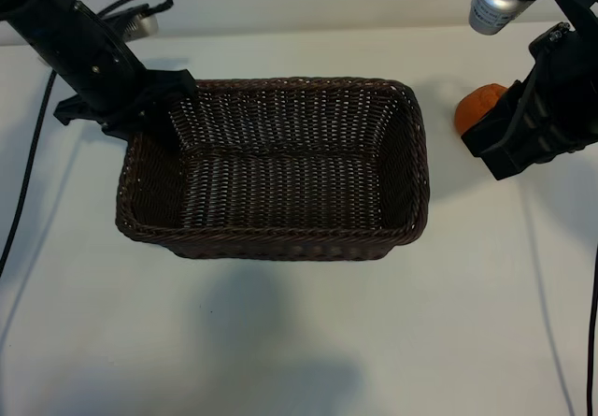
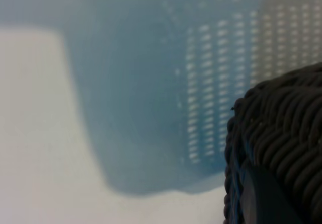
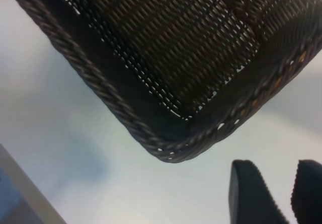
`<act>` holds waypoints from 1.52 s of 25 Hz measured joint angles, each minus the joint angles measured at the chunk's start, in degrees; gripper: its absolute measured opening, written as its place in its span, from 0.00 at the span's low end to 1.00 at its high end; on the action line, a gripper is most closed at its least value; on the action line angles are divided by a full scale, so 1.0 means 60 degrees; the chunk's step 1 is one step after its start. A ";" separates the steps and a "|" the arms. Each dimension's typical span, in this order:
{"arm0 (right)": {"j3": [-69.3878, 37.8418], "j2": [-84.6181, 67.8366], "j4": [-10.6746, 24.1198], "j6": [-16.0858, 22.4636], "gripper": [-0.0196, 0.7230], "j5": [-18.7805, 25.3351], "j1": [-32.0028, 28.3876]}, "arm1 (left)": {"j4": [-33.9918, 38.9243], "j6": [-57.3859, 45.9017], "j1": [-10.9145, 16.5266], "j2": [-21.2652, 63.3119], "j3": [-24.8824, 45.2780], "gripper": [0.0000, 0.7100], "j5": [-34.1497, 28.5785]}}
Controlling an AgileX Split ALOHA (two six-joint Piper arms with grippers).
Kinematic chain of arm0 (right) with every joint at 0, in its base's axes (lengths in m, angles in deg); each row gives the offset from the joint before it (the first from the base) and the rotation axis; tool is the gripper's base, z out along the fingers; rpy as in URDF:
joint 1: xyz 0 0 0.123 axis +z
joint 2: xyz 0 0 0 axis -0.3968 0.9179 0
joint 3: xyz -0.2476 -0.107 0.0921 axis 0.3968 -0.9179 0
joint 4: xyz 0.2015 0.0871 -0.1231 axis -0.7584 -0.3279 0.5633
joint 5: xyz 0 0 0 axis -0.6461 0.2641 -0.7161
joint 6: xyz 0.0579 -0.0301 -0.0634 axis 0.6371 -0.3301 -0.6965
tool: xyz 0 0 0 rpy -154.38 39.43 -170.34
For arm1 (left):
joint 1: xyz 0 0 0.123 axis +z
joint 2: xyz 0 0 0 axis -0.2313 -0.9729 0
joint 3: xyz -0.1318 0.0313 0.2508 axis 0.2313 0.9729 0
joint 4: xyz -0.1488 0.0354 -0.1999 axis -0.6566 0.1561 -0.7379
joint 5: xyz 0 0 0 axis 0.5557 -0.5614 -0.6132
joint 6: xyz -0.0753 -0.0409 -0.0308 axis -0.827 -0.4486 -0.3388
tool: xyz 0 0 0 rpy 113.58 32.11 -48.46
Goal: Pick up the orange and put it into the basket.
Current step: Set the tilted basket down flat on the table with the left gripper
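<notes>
The dark-brown woven basket (image 1: 280, 168) fills the middle of the exterior view, and a shadow falls on the table nearer the front edge. My left gripper (image 1: 154, 106) is shut on the braided rim at the basket's back left corner. In the left wrist view one dark finger (image 2: 266, 194) lies against that rim (image 2: 282, 133). The orange (image 1: 478, 106) rests on the table to the right of the basket, partly hidden behind my right gripper (image 1: 500, 145). In the right wrist view my right gripper (image 3: 289, 196) is open with only table in its narrow gap, the orange is out of view, and a basket corner (image 3: 171, 148) lies ahead.
A silver cylinder (image 1: 495, 5) on the right arm hangs above the orange. Cables run down the table at the far left (image 1: 28, 154) and far right (image 1: 592, 322). A grey edge (image 3: 20, 189) shows in a corner of the right wrist view.
</notes>
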 joint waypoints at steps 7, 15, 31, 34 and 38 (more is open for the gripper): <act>0.0000 0.0000 0.0000 0.0000 0.36 0.0000 0.0000 | 0.0000 0.0000 -0.0188 -0.0371 -0.0078 0.25 0.0281; 0.0000 0.0000 0.0000 0.0000 0.36 0.0000 0.0000 | 0.0000 -0.0121 -0.0408 -0.0648 -0.0078 0.25 0.0942; 0.0000 0.0000 0.0000 0.0000 0.36 0.0000 0.0000 | -0.0041 -0.0212 -0.0418 -0.0943 -0.0078 0.25 0.0995; 0.0000 0.0000 0.0000 0.0000 0.36 -0.0009 0.0000 | -0.0041 -0.0212 -0.0418 -0.0951 -0.0078 0.25 0.0996; 0.0000 0.0000 0.0000 0.0000 0.36 -0.0009 0.0000 | -0.0052 -0.0021 -0.0418 -0.0951 -0.0078 0.27 0.0985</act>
